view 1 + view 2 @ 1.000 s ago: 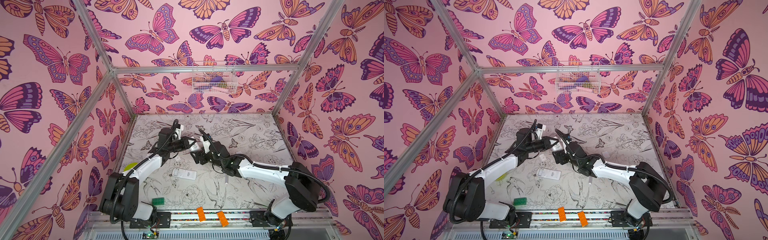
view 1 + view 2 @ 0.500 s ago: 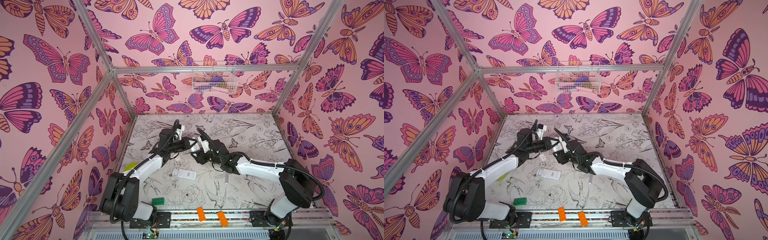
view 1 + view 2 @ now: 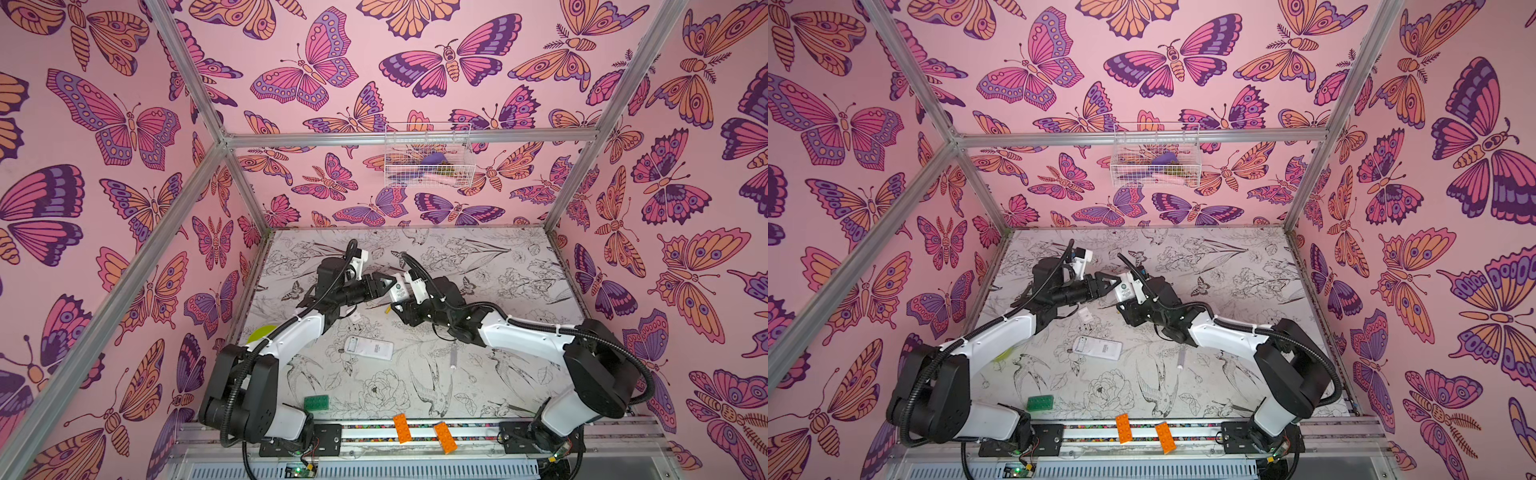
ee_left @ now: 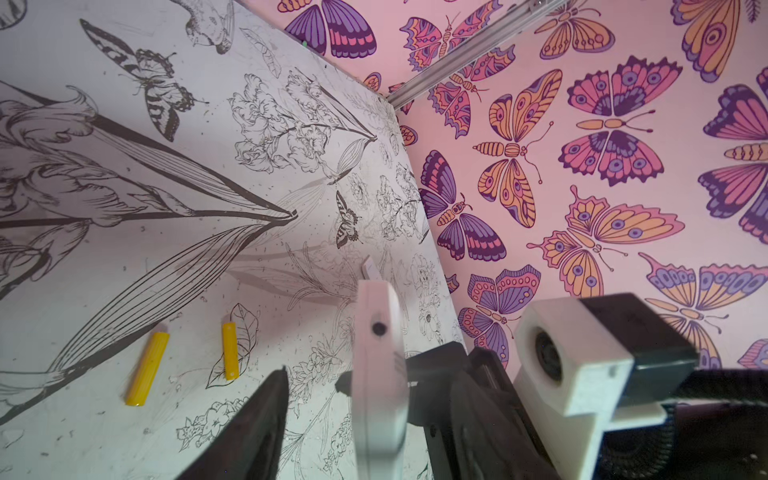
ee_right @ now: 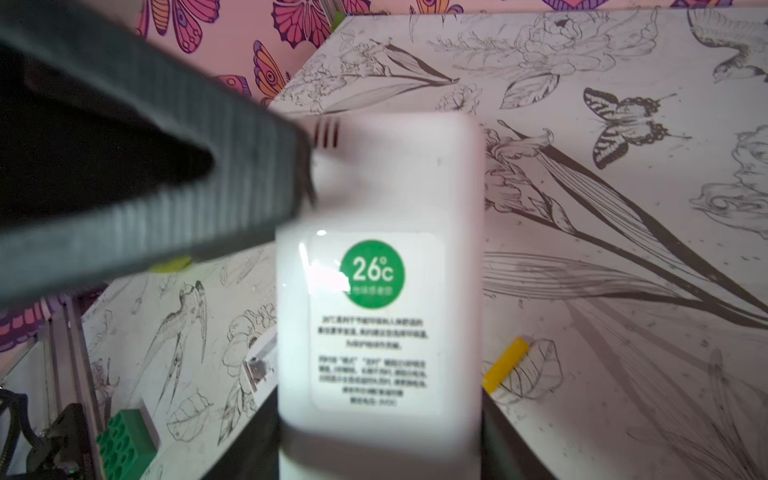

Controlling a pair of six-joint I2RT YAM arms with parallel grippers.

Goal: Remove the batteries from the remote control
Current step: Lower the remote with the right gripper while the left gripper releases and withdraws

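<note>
While my right pincer point(image 5: 380, 419) grips the white remote control point(image 5: 378, 199) aloft, my left pincer point(image 3: 385, 284) stands open at its far end. Two yellow batteries point(image 4: 147, 368) point(image 4: 230, 351) lie on the bench point(image 4: 124, 257) below. Judged: this unit unloaded; next, set it down, take second remote point(image 3: 369, 348).

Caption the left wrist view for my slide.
Two yellow batteries lie out on the table, with the white remote edge-on in the foreground.
</note>
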